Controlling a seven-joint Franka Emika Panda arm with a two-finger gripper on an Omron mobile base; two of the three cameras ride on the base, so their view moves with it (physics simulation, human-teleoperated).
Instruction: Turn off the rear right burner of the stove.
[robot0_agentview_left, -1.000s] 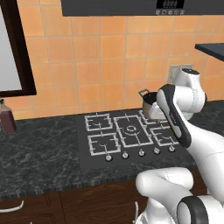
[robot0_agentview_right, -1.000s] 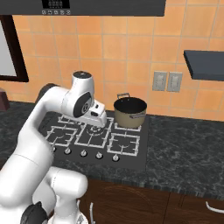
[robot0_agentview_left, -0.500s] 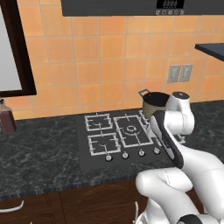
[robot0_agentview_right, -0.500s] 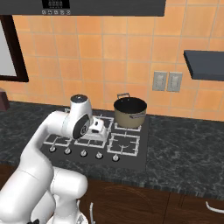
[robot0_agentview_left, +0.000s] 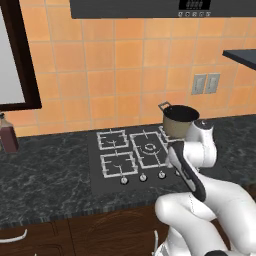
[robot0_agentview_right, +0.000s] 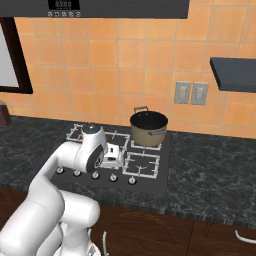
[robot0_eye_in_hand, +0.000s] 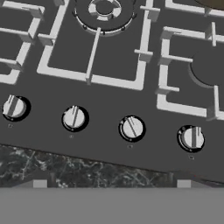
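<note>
black glass stove (robot0_agentview_left: 112, 175) set into dark speckled counter (robot0_agentview_left: 45, 175), below orange tiled wall (robot0_agentview_left: 125, 60). five light-grey grates on top; row of round silver knobs along front edge. rear right burner (robot0_agentview_right: 150, 143) at far right corner of cooktop, covered by brown pot (robot0_agentview_right: 148, 128) standing on it; only grate edges visible around pot base. in left base view, same pot (robot0_agentview_left: 179, 120) behind white arm, grate beneath mostly hidden.

gripper (robot0_agentview_right: 114, 154) low over front of stove, just above knob row, left of front right grate (robot0_agentview_right: 142, 165). fingers hidden by hand body in both base views; cannot tell how far apart, nor whether anything held.

hand view looking down on cooktop: four knobs in a line, namely far left knob (robot0_eye_in_hand: 14, 107), second knob (robot0_eye_in_hand: 74, 118), third knob (robot0_eye_in_hand: 131, 128), right knob (robot0_eye_in_hand: 191, 137). third knob's ridge tilted, others near upright. central ringed grate (robot0_eye_in_hand: 104, 8) at top, front right grate (robot0_eye_in_hand: 188, 83) at right. counter strip (robot0_eye_in_hand: 87, 168) below knobs.

dark red bottle (robot0_agentview_left: 8, 135) on counter at far left. two wall outlets (robot0_agentview_right: 192, 93) right of pot.
</note>
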